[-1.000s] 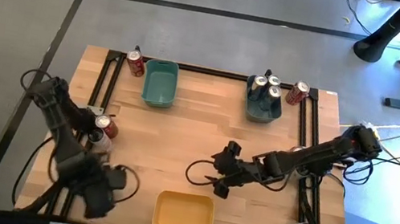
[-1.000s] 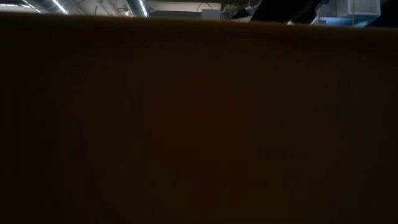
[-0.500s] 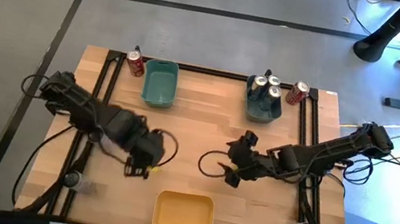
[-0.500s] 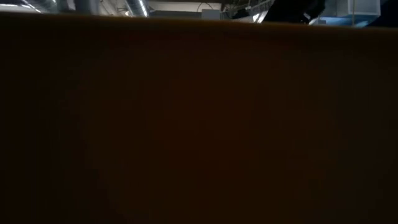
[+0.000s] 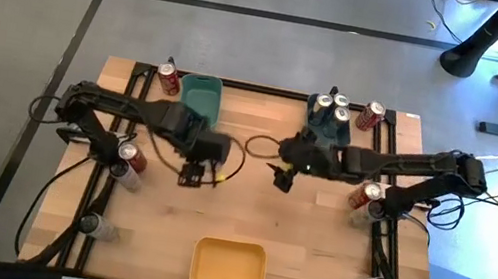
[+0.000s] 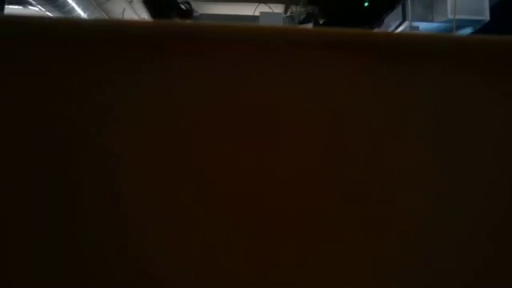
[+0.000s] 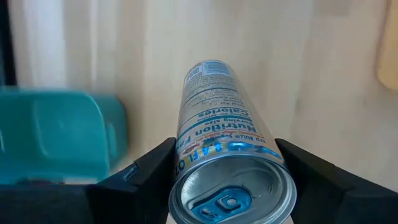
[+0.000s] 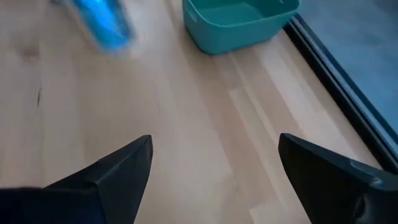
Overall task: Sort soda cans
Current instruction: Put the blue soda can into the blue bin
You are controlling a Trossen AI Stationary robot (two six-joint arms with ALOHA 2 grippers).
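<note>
The silver can (image 7: pixel 227 149) held in the left claw (image 7: pixel 227 180) has a bright pull-tab top toward the wrist camera and a pale body printed with a nutrition panel; the two dark fingers (image 7: pixel 140 180) press on either side of it near the top. Its long axis runs straight out from the claw, base pointing away over the bare wood of the bench (image 5: pixel 247 210). In the high view the left claw (image 5: pixel 194 163) sits just in front of the teal bin (image 5: pixel 201 97), left of centre, and the can itself is hard to make out there. A red can (image 5: pixel 169 79) stands beside that bin, another red can (image 5: pixel 130 157) by the left arm's base. The right claw (image 5: pixel 286 171) hovers near mid-bench with its fingers (image 8: pixel 118 171) spread wide and nothing between them. Behind it the grey bin (image 5: pixel 328 129) holds several silver-topped cans (image 5: pixel 336 106), with a red can (image 5: pixel 371 116) beside it and another (image 5: pixel 365 195) near the right arm. The yellow bin (image 5: pixel 229 266) sits at the near edge and fills the low view.
</note>
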